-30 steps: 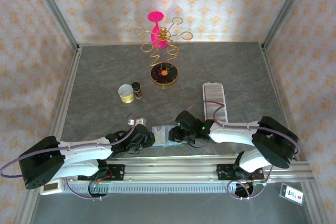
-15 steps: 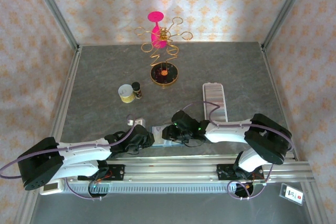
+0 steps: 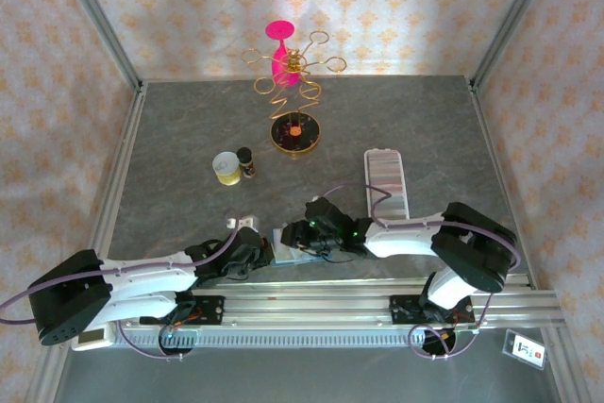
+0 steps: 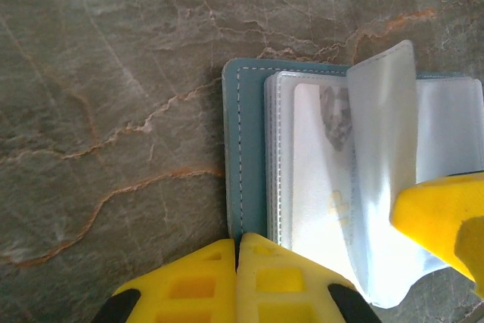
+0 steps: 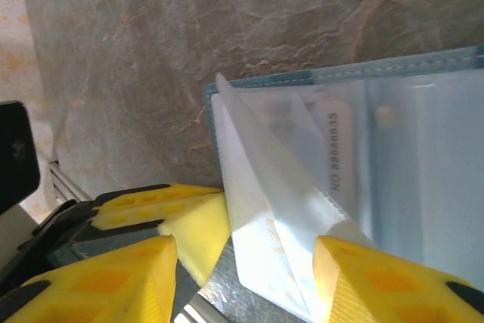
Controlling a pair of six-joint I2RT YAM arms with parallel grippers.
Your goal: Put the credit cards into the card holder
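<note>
The teal wallet (image 3: 285,237) (image 4: 246,149) lies open near the table's front edge, its clear sleeves (image 5: 423,156) spread out. A pale card (image 4: 318,187) (image 5: 336,149) with printed numbers sits inside a sleeve. My left gripper (image 4: 238,243) (image 3: 257,254) is shut, with its tips pressing on the teal cover's near edge. My right gripper (image 5: 246,262) (image 3: 300,232) is open over the wallet. One sleeve leaf (image 4: 382,134) (image 5: 265,187) stands lifted against one of its fingers (image 4: 446,217). The long ridged card holder (image 3: 387,181) lies to the back right, apart from both grippers.
A gold wire stand (image 3: 294,92) with a pink piece stands at the back centre. A yellowish cup (image 3: 226,168) and a small dark bottle (image 3: 245,162) sit left of centre. A small white object (image 3: 243,221) lies beside the left arm. The metal rail (image 3: 330,294) bounds the front.
My right gripper has slid left across the wallet, so the teal cover shows less from above. The left gripper has barely moved.
</note>
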